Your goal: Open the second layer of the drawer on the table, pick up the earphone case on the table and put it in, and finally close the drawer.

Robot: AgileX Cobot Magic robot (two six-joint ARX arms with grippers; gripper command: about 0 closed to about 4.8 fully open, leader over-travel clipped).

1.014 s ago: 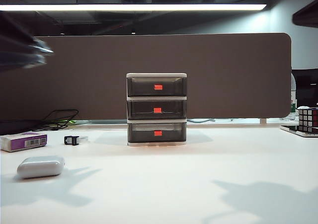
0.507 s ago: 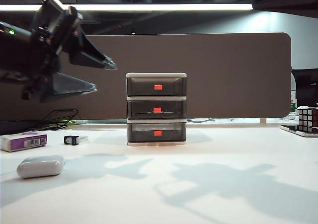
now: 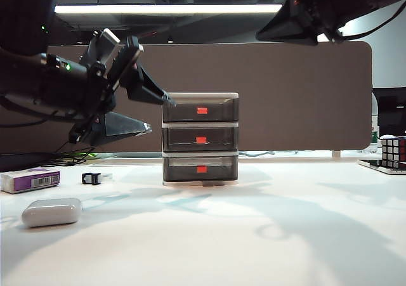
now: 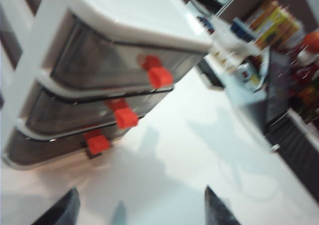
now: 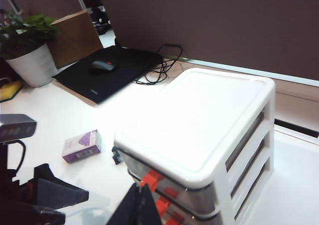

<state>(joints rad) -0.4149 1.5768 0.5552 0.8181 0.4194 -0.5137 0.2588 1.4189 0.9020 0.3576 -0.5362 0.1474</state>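
The drawer (image 3: 200, 139) stands on the white worktop (image 3: 266, 235), near the middle toward the far side, in front of a brown partition (image 3: 298, 96); all three smoky grey layers sit flush in the white frame, and the second layer (image 3: 200, 140), with its red handle (image 3: 201, 140), is closed. The earphone case (image 3: 52, 212) lies on the near left of the worktop, well apart from the drawer; beyond it lie a white-and-purple box (image 3: 30, 180) and a small black clip (image 3: 92, 179). The left end effector (image 3: 157, 113) hangs in the air just left of the drawer, about level with its top two layers; its fingers are spread wide and grip nothing; the left wrist view shows the three red handles ahead of the parted fingertips (image 4: 66, 211). The right end effector (image 3: 288, 29) hovers high at the upper right, above and to the right of the drawer; it is closed; it carries nothing visible. A puzzle cube (image 3: 393, 150) sits at the far right edge.
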